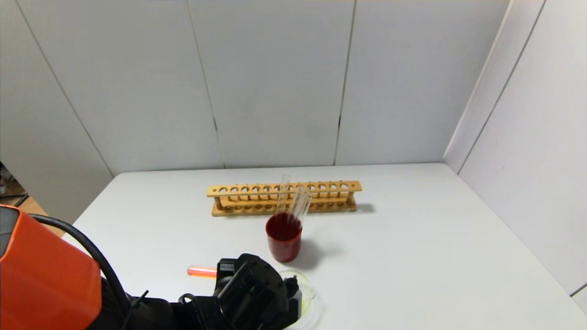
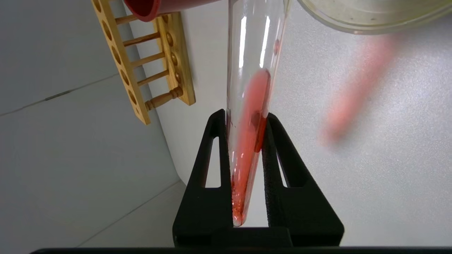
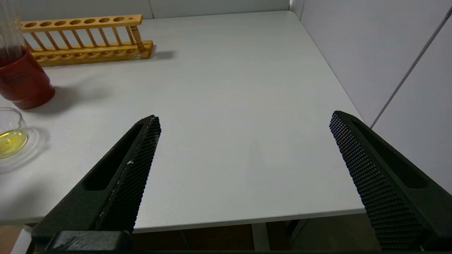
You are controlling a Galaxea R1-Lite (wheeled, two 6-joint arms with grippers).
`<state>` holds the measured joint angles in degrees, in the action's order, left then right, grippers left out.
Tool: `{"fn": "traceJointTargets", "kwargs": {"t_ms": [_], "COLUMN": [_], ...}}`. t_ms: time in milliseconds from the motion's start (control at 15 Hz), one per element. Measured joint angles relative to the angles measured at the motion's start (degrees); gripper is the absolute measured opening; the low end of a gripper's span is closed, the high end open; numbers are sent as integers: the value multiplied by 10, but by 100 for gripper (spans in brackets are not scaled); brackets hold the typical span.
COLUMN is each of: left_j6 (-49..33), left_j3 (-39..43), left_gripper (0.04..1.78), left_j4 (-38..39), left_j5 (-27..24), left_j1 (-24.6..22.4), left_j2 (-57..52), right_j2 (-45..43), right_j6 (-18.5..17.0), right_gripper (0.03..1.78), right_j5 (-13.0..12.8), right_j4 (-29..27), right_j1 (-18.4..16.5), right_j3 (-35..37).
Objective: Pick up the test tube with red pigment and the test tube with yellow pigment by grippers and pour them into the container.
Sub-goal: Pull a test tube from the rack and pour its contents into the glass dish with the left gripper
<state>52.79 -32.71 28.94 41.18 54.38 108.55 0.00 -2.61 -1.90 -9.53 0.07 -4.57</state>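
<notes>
1. The red tube (image 2: pixel 251 106) lies nearly level above the near table edge, clamped between the closed fingers of the left gripper (image 2: pixel 247 120); its mouth points toward the beaker (image 3: pixel 9 135).
2. The beaker is clear glass with a little yellow liquid at the bottom.
3. Just behind it stands a dark red cup (image 1: pixel 284 237) holding several clear tubes.
4. A wooden rack (image 1: pixel 284 197) with round holes stands farther back.
5. The right gripper (image 3: pixel 243 123) hangs wide open and empty over the white table (image 1: pixel 435 247).
</notes>
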Motion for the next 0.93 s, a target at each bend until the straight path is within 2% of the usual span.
{"fn": "traceJointTargets", "kwargs": {"t_ms": [333,933], "left_j6": [57,82], "left_j3": [10,7], "left_gripper": [30,30], "left_j4": [0,0], "left_j5": [0,-2], "left_j1": [1,-1], "left_j2": [-14,-14], "right_j2": [0,0], "right_j6": [0,0], "right_gripper": [175,175], "right_j5": [0,0], "right_j4": [0,0], "right_j1": [0,0], "right_j3": [0,0]}}
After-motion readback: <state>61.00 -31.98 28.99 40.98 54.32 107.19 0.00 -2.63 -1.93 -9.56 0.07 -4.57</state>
